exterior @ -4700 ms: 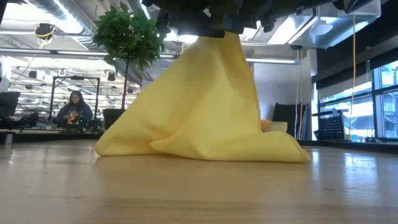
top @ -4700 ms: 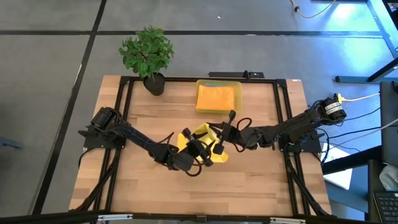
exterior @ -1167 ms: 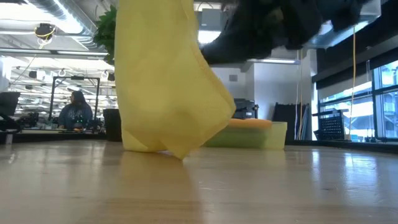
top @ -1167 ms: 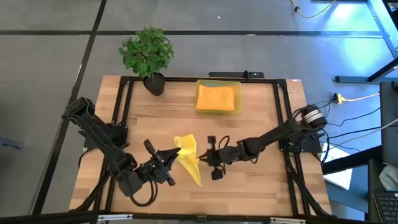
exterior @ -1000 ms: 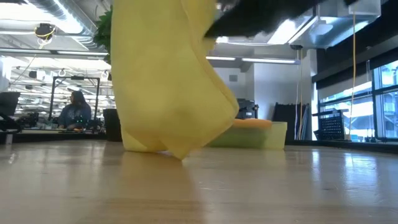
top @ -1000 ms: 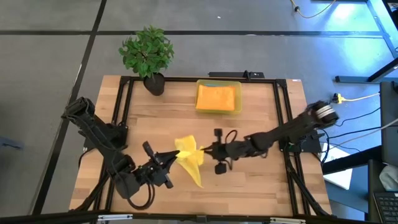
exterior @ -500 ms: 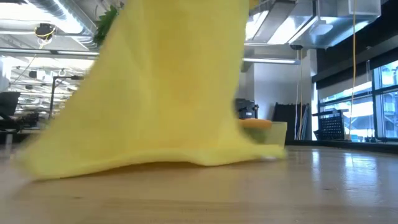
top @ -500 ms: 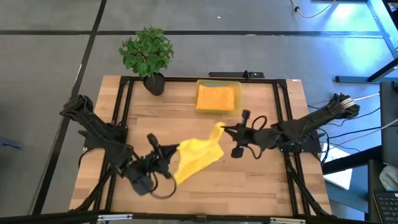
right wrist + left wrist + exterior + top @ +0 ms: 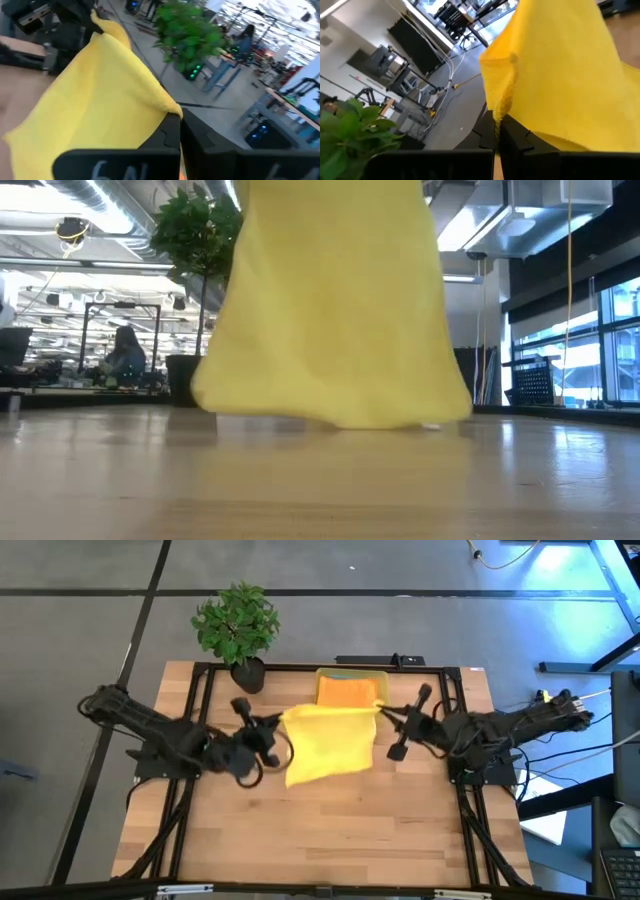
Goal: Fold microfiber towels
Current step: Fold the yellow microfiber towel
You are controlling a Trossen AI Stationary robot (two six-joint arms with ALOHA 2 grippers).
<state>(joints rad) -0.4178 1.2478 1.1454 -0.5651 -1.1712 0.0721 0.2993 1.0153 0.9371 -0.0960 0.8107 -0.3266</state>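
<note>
A yellow microfiber towel (image 9: 330, 745) hangs as a wide sheet between my two grippers, above the middle of the table. My left gripper (image 9: 281, 720) is shut on its upper left corner and my right gripper (image 9: 380, 710) is shut on its upper right corner. In the low view the yellow towel (image 9: 335, 310) fills the middle, and its lower edge (image 9: 330, 422) reaches about down to the tabletop. Whether that edge touches the wood, I cannot tell. An orange towel (image 9: 345, 690) lies in the yellow bin (image 9: 352, 672) behind it. My left gripper pinches the towel's upper left corner (image 9: 496, 102) between its two fingers, coming nearly level from the table's left. The corner stands up out of the fingertips (image 9: 512, 134). The sheet hangs below. My right gripper pinches the upper right corner (image 9: 171, 111) between its two fingers, coming nearly level from the table's right. The top edge (image 9: 330, 710) runs straight and taut across to the other gripper.
A potted plant (image 9: 236, 630) stands at the table's far left corner. The yellow bin sits at the far edge, just behind the hanging towel. Bare wood (image 9: 320, 830) lies in front of the towel. People and desks show in the room beyond.
Both grippers have risen and gone toward the table's far edge, drawing apart, the right one toward the right edge. The yellow towel, a narrow bunched hang a second ago, has spread out into a wide sheet between them, its top edge drawn taut.
</note>
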